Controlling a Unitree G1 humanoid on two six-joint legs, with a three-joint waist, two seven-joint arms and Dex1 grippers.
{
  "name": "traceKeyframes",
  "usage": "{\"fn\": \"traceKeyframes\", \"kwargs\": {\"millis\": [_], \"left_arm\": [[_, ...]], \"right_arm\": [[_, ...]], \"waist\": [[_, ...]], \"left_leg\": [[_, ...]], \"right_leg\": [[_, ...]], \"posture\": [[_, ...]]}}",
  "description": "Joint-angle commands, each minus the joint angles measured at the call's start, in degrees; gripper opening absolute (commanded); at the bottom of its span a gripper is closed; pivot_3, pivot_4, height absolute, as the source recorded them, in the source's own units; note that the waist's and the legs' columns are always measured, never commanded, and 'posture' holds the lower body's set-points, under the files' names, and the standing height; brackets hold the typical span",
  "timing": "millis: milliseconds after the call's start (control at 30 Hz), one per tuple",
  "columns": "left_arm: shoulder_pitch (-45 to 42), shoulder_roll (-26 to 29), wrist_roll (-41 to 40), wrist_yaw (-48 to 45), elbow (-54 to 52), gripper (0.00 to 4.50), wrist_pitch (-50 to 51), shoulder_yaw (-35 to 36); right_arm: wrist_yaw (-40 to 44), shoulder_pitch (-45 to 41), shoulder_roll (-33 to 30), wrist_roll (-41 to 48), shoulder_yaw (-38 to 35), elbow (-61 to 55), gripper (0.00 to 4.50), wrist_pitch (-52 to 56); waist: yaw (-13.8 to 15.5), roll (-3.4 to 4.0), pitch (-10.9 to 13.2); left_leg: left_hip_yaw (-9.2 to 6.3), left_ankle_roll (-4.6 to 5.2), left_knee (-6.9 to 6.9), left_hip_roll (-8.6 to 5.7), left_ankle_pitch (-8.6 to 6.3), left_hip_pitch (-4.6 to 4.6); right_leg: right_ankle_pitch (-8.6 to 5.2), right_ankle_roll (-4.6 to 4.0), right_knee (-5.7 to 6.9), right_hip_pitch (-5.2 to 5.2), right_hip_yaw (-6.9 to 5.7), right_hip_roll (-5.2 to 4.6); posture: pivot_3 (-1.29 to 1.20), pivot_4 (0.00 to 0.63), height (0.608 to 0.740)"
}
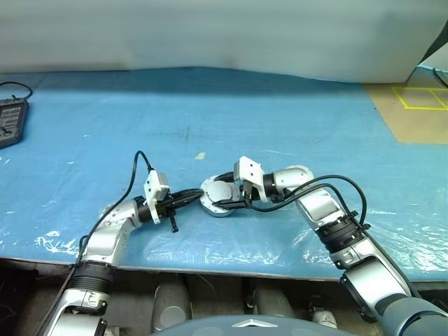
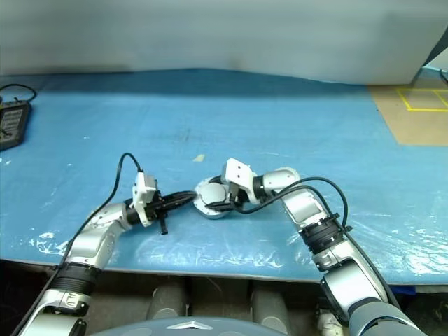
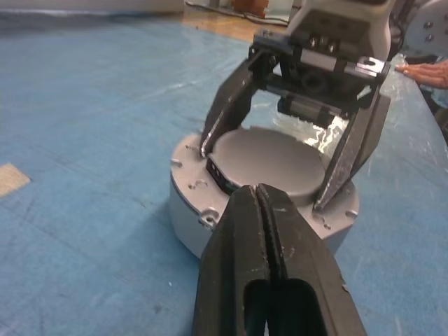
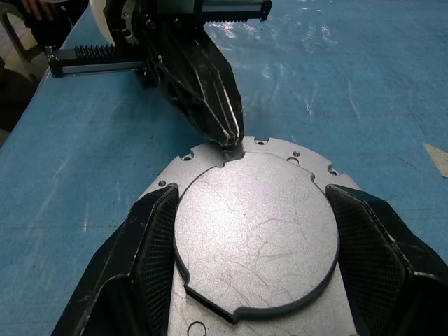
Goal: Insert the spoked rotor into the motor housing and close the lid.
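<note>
Lid (image 4: 253,225) — right pincer (image 4: 255,241) grips it

Even bright light, sharp views, glare on the blue sheet (image 1: 294,91).

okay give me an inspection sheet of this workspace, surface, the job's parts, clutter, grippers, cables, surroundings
Surface: blue plastic-covered table, wrinkled and glossy along the near edge.
Job's things: short round silver-grey motor housing stands on the table; the smooth grey round lid lies on top of it. Spoked rotor: nothing seen.
Clutter: small tan scrap on the table; dark handheld controller at the far left edge.
Grippers: right gripper gripping the lid, one finger on each side; left gripper shut, its tip at the housing's rim.
Cables: black cables loop off both wrists.
Surroundings: pale wall behind; brown patch of the table top with yellow tape far right; a person's hand at the table edge.
</note>
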Motion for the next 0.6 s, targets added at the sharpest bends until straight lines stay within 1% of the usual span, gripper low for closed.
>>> {"fn": "traceKeyframes", "kwargs": {"millis": [33,200,433,500,567,600], "left_arm": [[0.54,1.0,1.54,0.17,-0.65,0.06,-0.96,-0.71],[0.5,1.56,3.79,1.02,-0.72,0.06,-1.05,-1.93],[0.3,1.43,3.68,2.11,-2.19,0.06,-0.03,-2.64],[0.52,1.4,3.59,2.39,-2.94,0.0,0.41,-2.88],[0.83,1.41,3.48,2.56,-3.55,0.0,0.69,-3.08],[1.01,1.45,3.45,2.56,-3.78,0.0,0.8,-3.14]], "right_arm": [[-1.51,1.41,-1.76,-3.12,1.03,1.3,2.97,2.24],[-1.68,1.14,-1.87,-2.89,1.02,0.45,2.97,3.36],[-0.77,0.75,-1.54,-1.06,0.03,-0.01,2.97,4.59],[-0.29,1.28,-1.31,0.38,-0.76,-1.35,3.74,4.82],[-0.07,1.9,-0.81,2.62,-2.46,-3.05,4.34,5.03],[0.46,2.28,-0.66,4.4,-3.63,-4.12,4.49,5.75]], "waist": [[0.06,0.01,0.0],[0.07,0.01,-0.03],[0.17,0.06,-0.15],[0.21,0.06,-0.15],[0.25,0.06,-0.15],[0.27,0.06,-0.15]], "left_leg": [[0.0,0.0,-0.01,0.0,0.0,0.0],[0.0,0.0,-0.02,-0.03,0.0,0.0],[0.0,0.0,-0.03,-0.03,0.0,0.0],[0.0,0.0,-0.04,-0.04,0.0,-0.01],[0.0,0.0,-0.05,-0.03,0.0,-0.04],[0.0,0.0,-0.05,-0.04,0.0,-0.06]], "right_leg": [[0.0,0.0,0.0,0.0,0.0,-0.01],[0.0,0.0,-0.04,0.03,0.0,-0.03],[-0.01,0.02,-0.06,0.04,0.01,-0.06],[-0.01,0.02,-0.06,0.04,0.01,-0.08],[-0.01,0.02,-0.08,0.04,0.01,-0.09],[-0.02,0.03,-0.12,0.03,0.01,-0.1]], "posture": [[0.0,0.15,0.74],[0.0,0.15,0.74],[0.0,0.15,0.74],[0.0,0.15,0.74],[0.0,0.15,0.74],[0.0,0.15,0.74]]}}
